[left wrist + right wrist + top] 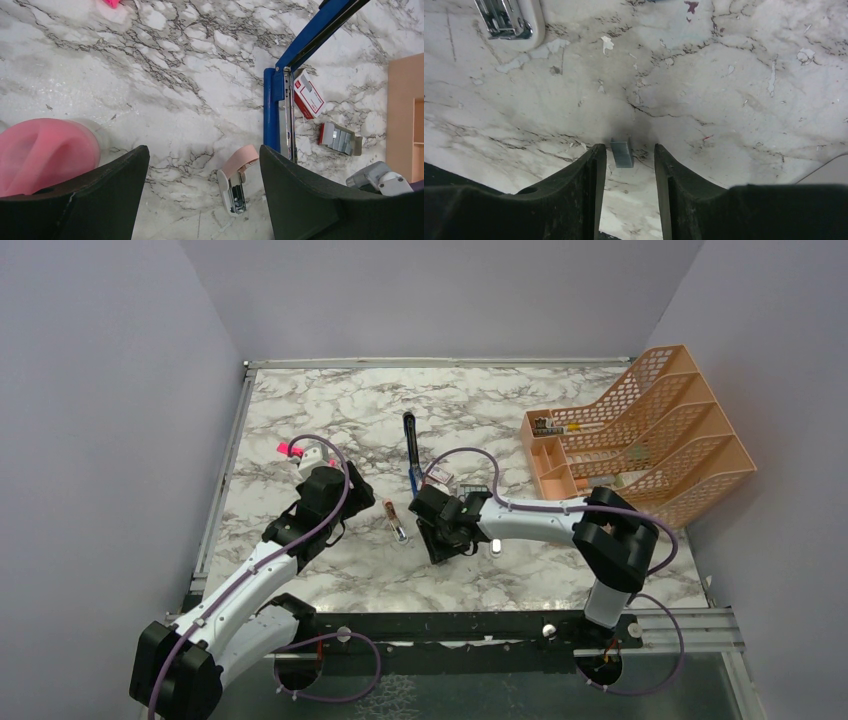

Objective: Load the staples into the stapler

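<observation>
One short strip of staples sits on the worktop between the right jaws, just on my side of the stapler.

Right jaws are parted and not gripping. There's a gap either side of the strip, narrower on one side, so it's off-centre. Left jaws are wide open with nothing in them, hovering to the left of the stapler, well apart from it.

Stapler lies open, blue lid swung up, silver rail exposed. Red-white box and a tray of spare strips lie just right of the stapler. A small pink tool is near it on my side.

My read is that the step in hand is picking the strip. How I'd run it:
- Shift the right jaws sideways until the strip is centred, so neither finger shoves it first and skates it across the marble.
- Close slowly across the flat sides with a light squeeze. A hard pinch could snap or twist the strip.
- Lift straight up and check the wrist view for tilt before travelling.
- I can't tell which way the legs point, so I'd confirm that before the carry.
- At the stapler, line the strip's long axis up with the rail, come down low, and only let go once it's seated.
- Bring the left jaws over to pin the stapler base if it looks likely to slide.
</observation>
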`<state>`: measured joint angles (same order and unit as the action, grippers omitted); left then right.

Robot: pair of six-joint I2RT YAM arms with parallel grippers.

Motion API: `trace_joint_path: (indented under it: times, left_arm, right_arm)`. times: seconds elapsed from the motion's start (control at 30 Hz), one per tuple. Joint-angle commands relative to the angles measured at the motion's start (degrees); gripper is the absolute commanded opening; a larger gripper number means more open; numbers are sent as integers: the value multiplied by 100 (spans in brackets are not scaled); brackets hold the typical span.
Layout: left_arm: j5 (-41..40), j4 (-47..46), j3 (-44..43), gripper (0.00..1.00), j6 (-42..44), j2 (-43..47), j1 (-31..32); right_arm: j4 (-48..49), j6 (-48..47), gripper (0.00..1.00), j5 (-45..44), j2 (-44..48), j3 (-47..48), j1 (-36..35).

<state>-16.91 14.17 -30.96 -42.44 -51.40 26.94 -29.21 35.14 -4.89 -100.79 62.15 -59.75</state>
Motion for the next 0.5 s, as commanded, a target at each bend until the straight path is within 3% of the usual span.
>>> trace_joint_path:
  times: [0.0, 0.47]
  left_arm:
    - [-23, -125, -25, 82, 60, 30, -48]
    - [13, -143, 36, 82, 56, 43, -75]
  right_arm:
    - [-462, 81, 45, -455, -196, 230, -85]
    - [-843, 88, 39, -556, -597, 609, -286]
